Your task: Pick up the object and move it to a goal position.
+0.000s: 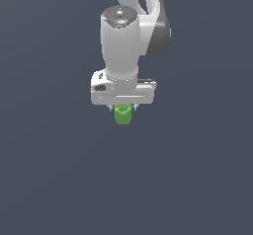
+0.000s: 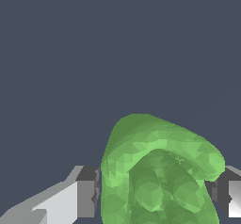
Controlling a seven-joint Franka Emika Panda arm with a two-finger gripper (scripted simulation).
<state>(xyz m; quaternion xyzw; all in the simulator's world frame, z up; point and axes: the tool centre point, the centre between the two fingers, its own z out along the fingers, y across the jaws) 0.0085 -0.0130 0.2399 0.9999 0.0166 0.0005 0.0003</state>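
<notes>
1. Arm (image 1: 129, 36) points straight down, white tool (image 1: 122, 108) at its lower end.
2. Tool pinches the green object (image 1: 122, 115) between both fingers (image 2: 87, 192).
3. Object (image 2: 157, 171) pokes out below the tool body, fingers touching its two sides.
4. Plain dark grey background; no surface contact visible.

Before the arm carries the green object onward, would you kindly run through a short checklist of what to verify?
1. Green object sits between the end effector fingers: ok; the wrist view shows a finger on each side of it.
2. Fingers pressing on the object: ok on one side; cannot tell on the other, where a thin gap seems to show.
3. Object lifted off any surface: cannot tell; the background is uniform.
4. Goal position visible: not ok; no marker appears in either view.
5. Path free of obstacles: ok in what the views show.
</notes>
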